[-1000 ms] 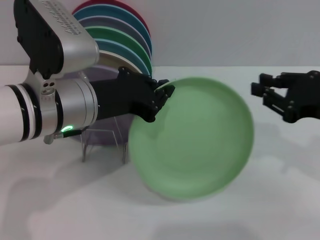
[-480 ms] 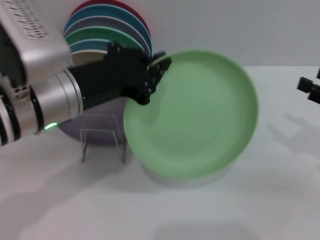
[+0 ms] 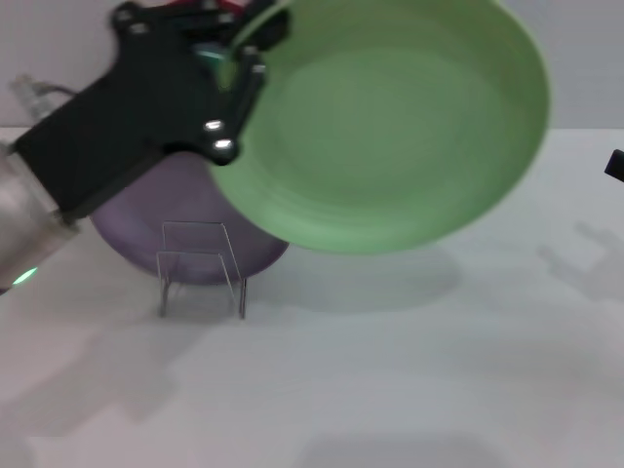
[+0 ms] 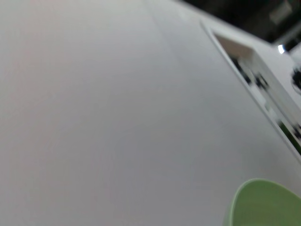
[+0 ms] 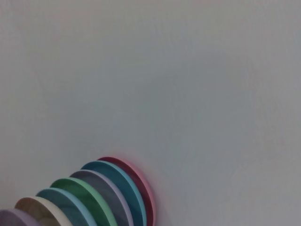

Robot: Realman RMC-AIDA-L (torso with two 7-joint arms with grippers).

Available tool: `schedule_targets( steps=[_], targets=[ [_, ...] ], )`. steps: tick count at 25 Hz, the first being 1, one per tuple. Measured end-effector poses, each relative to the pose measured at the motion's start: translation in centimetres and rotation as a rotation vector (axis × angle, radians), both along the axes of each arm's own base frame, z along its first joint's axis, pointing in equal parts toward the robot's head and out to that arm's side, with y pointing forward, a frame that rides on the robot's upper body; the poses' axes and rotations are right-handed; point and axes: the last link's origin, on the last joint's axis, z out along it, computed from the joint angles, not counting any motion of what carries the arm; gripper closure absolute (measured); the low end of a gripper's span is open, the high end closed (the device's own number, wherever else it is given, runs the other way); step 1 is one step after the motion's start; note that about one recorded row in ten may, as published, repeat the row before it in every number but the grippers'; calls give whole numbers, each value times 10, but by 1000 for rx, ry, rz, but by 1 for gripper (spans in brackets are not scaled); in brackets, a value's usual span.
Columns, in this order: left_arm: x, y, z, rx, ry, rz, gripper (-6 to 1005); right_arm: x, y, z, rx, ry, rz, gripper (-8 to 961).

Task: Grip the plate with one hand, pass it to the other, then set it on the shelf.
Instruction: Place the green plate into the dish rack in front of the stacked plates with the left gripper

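Note:
My left gripper [image 3: 244, 54] holds the light green plate [image 3: 390, 127] high above the table, shut on its upper left rim. The plate tilts with its face toward me, and its edge [image 4: 263, 202] also shows in the left wrist view. Below it on the table stands the small wire shelf [image 3: 200, 268], with coloured plates in it. Only a black tip of my right gripper [image 3: 616, 164] shows at the far right edge, well clear of the plate.
A lavender plate [image 3: 185, 229] stands in the wire shelf, at the front. A row of coloured plates [image 5: 94, 197] stands on edge in the right wrist view; in the head view my left arm hides most of it. White table [image 3: 390, 370] spreads in front.
My left arm has lifted the green plate up and back, from beside the shelf to high above it. The right gripper has drawn away to the right edge.

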Motion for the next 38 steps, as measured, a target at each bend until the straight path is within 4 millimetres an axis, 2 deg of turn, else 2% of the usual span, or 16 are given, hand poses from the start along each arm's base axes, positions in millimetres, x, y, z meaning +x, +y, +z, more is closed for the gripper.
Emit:
schedule_targets(
  steps=[1, 5, 6, 7, 9, 10, 12, 15, 17, 23, 38],
  targets=[
    [0, 0, 0, 0, 0, 0, 935, 0, 0, 0, 0, 0, 0, 142],
    [-33, 5, 5, 84, -73, -57, 935, -4, 3, -5, -20, 3, 25, 143],
    [-33, 5, 5, 84, -73, -57, 935, -4, 3, -5, -20, 3, 25, 143],
    [-42, 7, 6, 123, -81, -67, 935, -6, 5, -7, -32, 6, 40, 143],
    [-42, 7, 6, 123, -81, -67, 938, -6, 5, -8, -36, 6, 45, 143],
    [-57, 10, 8, 230, -80, -108, 939, -8, 6, -9, -44, 4, 53, 143],
    [-63, 17, 11, 250, -75, -88, 939, -8, 6, -10, -49, 3, 57, 142],
    [-65, 19, 12, 254, -71, -81, 939, -11, 6, -12, -63, -2, 75, 142],
    [-74, 32, 17, 276, -14, -45, 939, -13, 5, -14, -72, -10, 101, 142],
    [-86, 47, 19, 284, 79, 13, 939, -14, 3, -16, -84, -7, 116, 143],
    [-112, 37, 14, 239, 126, 85, 938, -17, -2, -18, -107, 3, 141, 143]
  ],
)
